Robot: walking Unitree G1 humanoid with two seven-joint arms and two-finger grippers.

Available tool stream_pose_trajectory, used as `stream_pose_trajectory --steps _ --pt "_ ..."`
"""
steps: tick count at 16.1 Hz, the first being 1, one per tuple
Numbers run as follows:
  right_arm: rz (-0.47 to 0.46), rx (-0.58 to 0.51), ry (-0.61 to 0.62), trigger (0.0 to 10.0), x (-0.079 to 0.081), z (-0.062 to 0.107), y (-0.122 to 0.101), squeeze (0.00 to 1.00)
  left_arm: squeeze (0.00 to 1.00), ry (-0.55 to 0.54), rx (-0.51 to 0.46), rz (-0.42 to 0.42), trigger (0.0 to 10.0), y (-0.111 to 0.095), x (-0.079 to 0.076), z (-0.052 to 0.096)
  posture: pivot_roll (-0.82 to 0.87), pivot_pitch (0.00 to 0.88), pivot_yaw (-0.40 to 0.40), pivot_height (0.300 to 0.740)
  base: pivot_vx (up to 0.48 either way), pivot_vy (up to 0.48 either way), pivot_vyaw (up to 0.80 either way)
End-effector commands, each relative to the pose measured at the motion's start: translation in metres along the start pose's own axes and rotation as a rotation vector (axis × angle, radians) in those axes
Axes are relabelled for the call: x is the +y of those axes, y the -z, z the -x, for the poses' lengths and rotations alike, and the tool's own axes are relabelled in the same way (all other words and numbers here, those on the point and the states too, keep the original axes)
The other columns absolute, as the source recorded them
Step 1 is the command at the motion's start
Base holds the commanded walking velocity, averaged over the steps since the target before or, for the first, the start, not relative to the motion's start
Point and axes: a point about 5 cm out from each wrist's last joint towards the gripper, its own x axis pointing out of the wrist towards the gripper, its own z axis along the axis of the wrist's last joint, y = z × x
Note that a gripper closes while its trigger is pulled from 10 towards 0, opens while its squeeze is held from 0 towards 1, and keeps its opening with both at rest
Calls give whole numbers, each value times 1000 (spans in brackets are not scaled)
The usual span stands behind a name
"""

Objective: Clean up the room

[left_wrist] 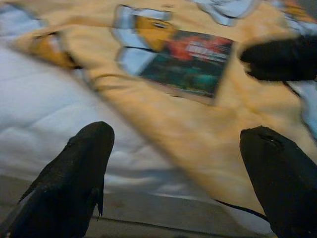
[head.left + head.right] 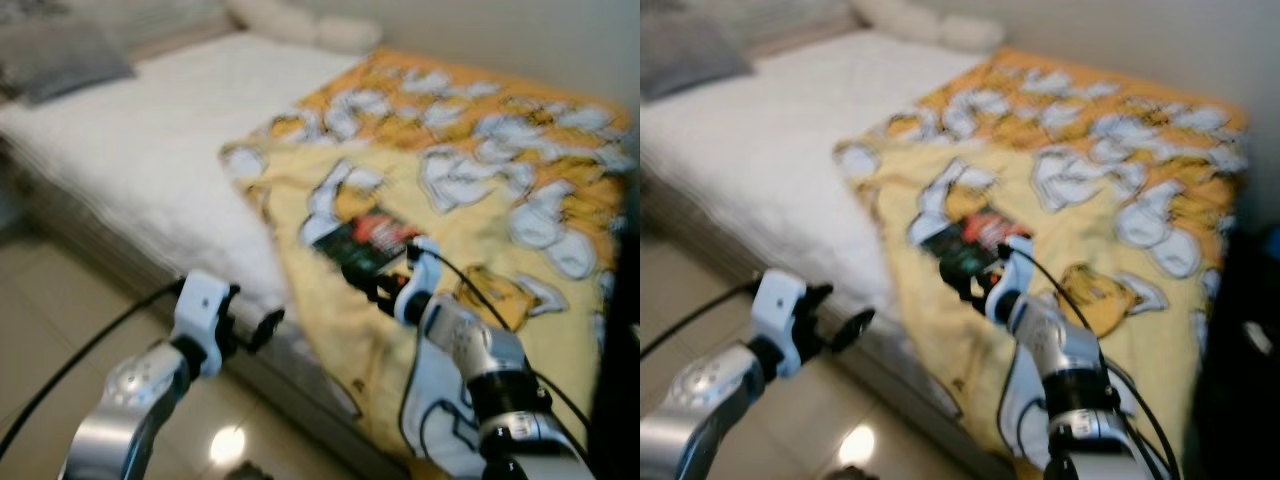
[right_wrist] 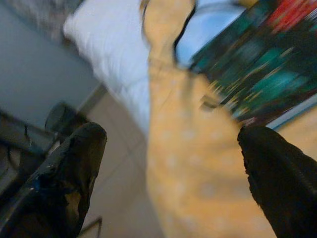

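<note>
A dark book [image 2: 368, 240] with a red and teal cover lies flat on a yellow cartoon-print blanket [image 2: 480, 180] that covers the near half of a bed. My right gripper [image 2: 368, 283] hovers open just in front of the book's near edge, fingers pointing at it; the right wrist view has the book [image 3: 257, 69] just beyond its fingertips. My left gripper [image 2: 255, 328] is open at the bed's side edge, lower and to the left, empty. Its wrist view looks across the blanket at the book [image 1: 190, 62] and the right gripper's black fingers [image 1: 280, 59].
The bare white mattress [image 2: 150, 140] runs to the left, with a grey pillow [image 2: 60, 60] and pale pillows [image 2: 300, 25] at the head. Glossy tiled floor [image 2: 40, 300] lies beside the bed. A dark object [image 2: 620, 350] stands at the right edge. The views are blurred.
</note>
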Motion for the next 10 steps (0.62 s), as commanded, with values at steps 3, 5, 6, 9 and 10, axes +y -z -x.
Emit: stream_pose_trajectory --steps 3,5,6,9,10 --pt "58 -46 -10 10000 4 14 -5 1000 733 -153 -44 -10 10000 -7 9 1 -29 0 -15 740 0 0 0" --pt "59 -75 -13 10000 8 26 1 1000 722 -174 -44 -27 10000 -5 5 3 -32 0 -10 740 0 0 0" --pt "38 -83 -5 10000 8 28 3 1000 725 -168 -45 -26 10000 -5 3 2 -35 0 -9 740 0 0 0" --pt "-19 -80 47 10000 6 16 3 1000 612 -123 -52 -20 10000 -9 0 0 -24 0 -12 740 0 0 0" --pt "-34 -87 58 10000 6 11 1 1000 576 -109 -54 -27 10000 -10 -1 -1 -22 0 -10 740 0 0 0"
